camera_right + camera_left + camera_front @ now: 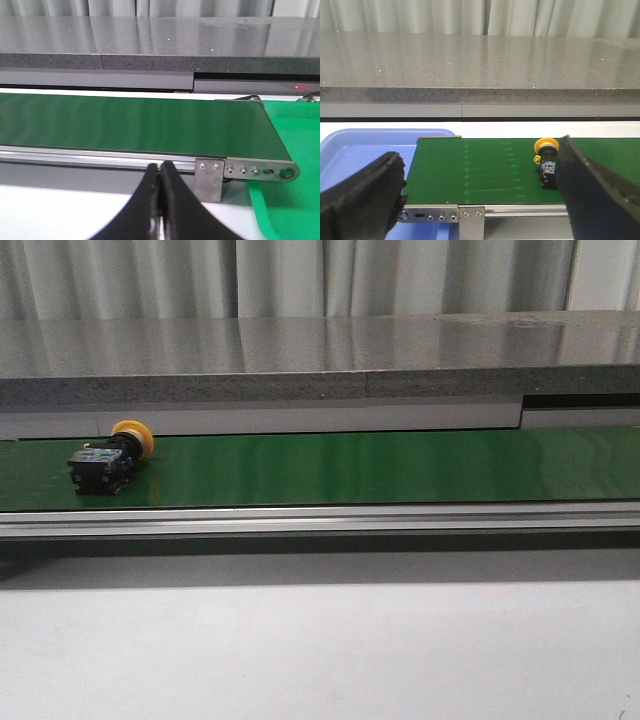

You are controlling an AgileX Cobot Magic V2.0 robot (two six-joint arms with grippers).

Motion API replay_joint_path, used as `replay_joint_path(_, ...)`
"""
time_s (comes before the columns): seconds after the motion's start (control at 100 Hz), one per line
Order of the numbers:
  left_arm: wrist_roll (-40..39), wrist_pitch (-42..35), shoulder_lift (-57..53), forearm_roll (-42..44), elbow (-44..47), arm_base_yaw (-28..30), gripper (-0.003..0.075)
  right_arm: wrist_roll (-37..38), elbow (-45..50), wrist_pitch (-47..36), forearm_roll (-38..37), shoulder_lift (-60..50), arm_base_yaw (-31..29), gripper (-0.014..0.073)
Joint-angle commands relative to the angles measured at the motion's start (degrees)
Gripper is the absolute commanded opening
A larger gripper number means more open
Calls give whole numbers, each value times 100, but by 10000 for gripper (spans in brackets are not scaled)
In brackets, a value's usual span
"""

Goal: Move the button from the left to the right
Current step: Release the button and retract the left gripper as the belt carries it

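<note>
Even, soft overhead light fills all three views. The polished grey countertop (320, 345) mirrors the pale curtains (300, 275) in streaky glare. A dark shadow band lies under the conveyor rail (320, 522). The front view is slightly soft; near fingers (360, 200) blur.
</note>
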Motion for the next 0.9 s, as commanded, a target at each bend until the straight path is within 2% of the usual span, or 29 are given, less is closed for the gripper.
replay_joint_path(0.0, -2, -509, 50, -84, -148, -45, 585, -21, -82, -451, -66, -105, -32, -67)
replay_joint_path(0.11, -2, -509, 50, -84, -148, -45, 569, -21, -82, -451, -66, -105, -32, -67)
replay_joint_path(0.2, -2, -509, 50, -84, -148, -45, 498, -21, -82, -451, -66, -105, -32, -67)
replay_joint_path(0.32, -2, -509, 50, -84, -148, -45, 332, -21, -82, -451, -66, -105, -32, -67)
replay_joint_path(0.53, -2, -509, 50, -84, -148, -45, -20, -21, -82, -451, -66, -105, -32, -67)
replay_joint_path(0.71, -2, -509, 50, -84, -148, -45, -20, -21, -82, -471, -66, -105, -32, -67)
replay_joint_path(0.89, -2, -509, 50, -84, -148, -45, -20, -21, -82, -933, -66, -105, -32, -67)
